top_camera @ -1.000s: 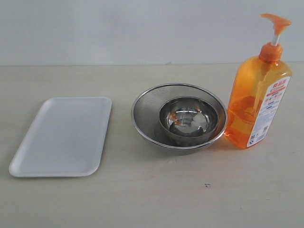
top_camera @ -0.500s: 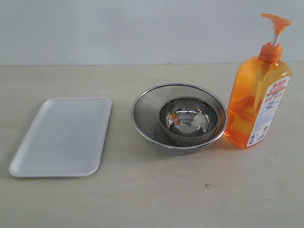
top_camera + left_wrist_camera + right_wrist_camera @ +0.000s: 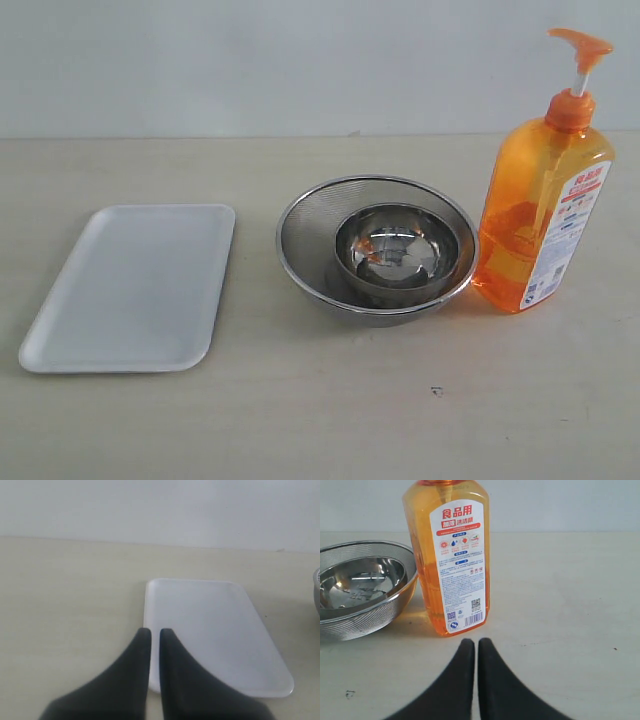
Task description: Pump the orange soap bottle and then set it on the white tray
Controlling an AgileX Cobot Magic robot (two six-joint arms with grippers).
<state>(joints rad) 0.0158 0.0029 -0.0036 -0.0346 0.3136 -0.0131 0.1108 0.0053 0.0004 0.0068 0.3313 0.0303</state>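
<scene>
- The white tray (image 3: 125, 290) lies flat at the left of the table (image 3: 320, 420), with nothing on it.
- The left gripper (image 3: 151, 632) hangs over the tray's near edge, jaws clenched on nothing.
- A steel strainer (image 3: 303, 243) with a small bowl (image 3: 396, 252) inside sits in the middle, between tray and bottle.
- The orange soap bottle (image 3: 540, 220) stands upright at the right, just beside the strainer; whether they touch I cannot tell.
- The right gripper (image 3: 471, 642) sits low in front of the bottle's base, jaws clenched, gripping nothing.
- Pumping looks not yet begun. I judge the right arm best placed: rise above the pump head (image 3: 580, 45) and press straight down, since a slanted push could tip the tall bottle.
</scene>
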